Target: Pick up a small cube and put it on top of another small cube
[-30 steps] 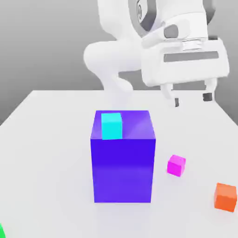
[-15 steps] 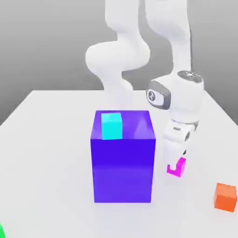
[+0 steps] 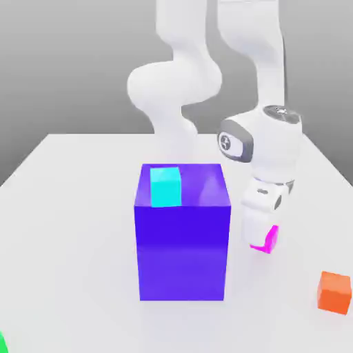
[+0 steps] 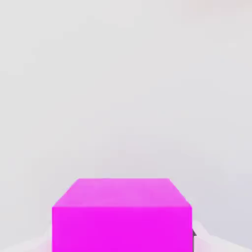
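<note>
- White table [image 3: 76,227]: flat, pale, carries everything in the scene; grey backdrop behind it.
- Franka Panda arm [image 3: 186,76]: white, rises behind the big blue-purple block, loops overhead and comes down on that block's side toward the exterior view's right. The wrist section with a grey round cap sits level with the block's top edge; the hand points down at the table.
- Big blue-purple block [image 3: 181,241]: landmark for these notes. Stands upright near the table's middle, by far the largest loose thing.
- Gripper [image 3: 260,240]: low, just beside the block on the exterior view's right, apart from the block's side face. Fingers pressed in against the small magenta-pink cube, pinching it.
- Orange small cube [image 3: 335,292]: on the table, well apart from the block, toward the exterior view's right and nearer the camera than the gripper.
- Cyan small cube [image 3: 166,186]: sits on the block's top face, at the front edge, toward the exterior view's left half of that face.
- Small magenta-pink cube [image 3: 269,239]: at the gripper's tip, beside the block's lower half, mostly covered by the white finger in the exterior view. In the hand view it [image 4: 122,216] sits close under the camera with pale table behind.
</note>
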Tool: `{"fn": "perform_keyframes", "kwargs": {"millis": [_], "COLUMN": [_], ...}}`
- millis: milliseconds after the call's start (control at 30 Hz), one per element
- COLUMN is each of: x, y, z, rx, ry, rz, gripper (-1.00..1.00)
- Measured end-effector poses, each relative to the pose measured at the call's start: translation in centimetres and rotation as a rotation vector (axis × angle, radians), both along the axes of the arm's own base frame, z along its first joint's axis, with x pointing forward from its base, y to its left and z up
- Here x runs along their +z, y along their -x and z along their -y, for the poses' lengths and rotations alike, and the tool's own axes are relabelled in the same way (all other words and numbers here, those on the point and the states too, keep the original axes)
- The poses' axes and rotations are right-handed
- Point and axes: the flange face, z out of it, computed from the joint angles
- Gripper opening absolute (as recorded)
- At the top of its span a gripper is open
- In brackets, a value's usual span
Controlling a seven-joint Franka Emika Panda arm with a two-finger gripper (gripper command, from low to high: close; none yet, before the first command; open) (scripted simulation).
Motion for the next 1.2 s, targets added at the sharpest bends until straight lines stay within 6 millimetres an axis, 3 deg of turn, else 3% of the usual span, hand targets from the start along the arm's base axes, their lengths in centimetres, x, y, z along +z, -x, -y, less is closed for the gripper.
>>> {"fn": "perform_keyframes", "kwargs": {"millis": [67,133,300,400,500,567,700,833,967,1033,1067,1100,1200], "x": [1.3,1.7,3.1,3.9,4.3,4.5,4.9,5.5,6.0,3.9,2.3,1.2,1.2], "y": [0.1,-1.4,-9.3,-14.7,-19.6,-22.5,-26.1,-27.3,-26.7,-26.3,-26.2,-26.0,-26.0], "z": [0.2,0.6,1.9,4.9,10.0,14.4,24.2,34.2,44.1,48.7,49.7,50.2,50.2], "rx": [-0.005,-0.09,-0.273,-0.408,-0.573,-0.697,-0.932,-1.145,-1.341,-1.427,-1.446,-1.456,-1.456], "ry": [0.004,0.008,0.004,0.01,0.02,0.025,0.028,0.02,0.01,0.006,0.006,0.006,0.006], "rz": [0.003,0.008,0.062,0.077,0.067,0.053,0.026,0.006,-0.001,-0.001,0.0,-0.001,-0.001], "gripper": [-1.0,-1.0,-1.0,-1.0,-1.0,-1.0,-1.0,-1.0,-1.0,-1.0,-1.0,1.0,1.0]}}
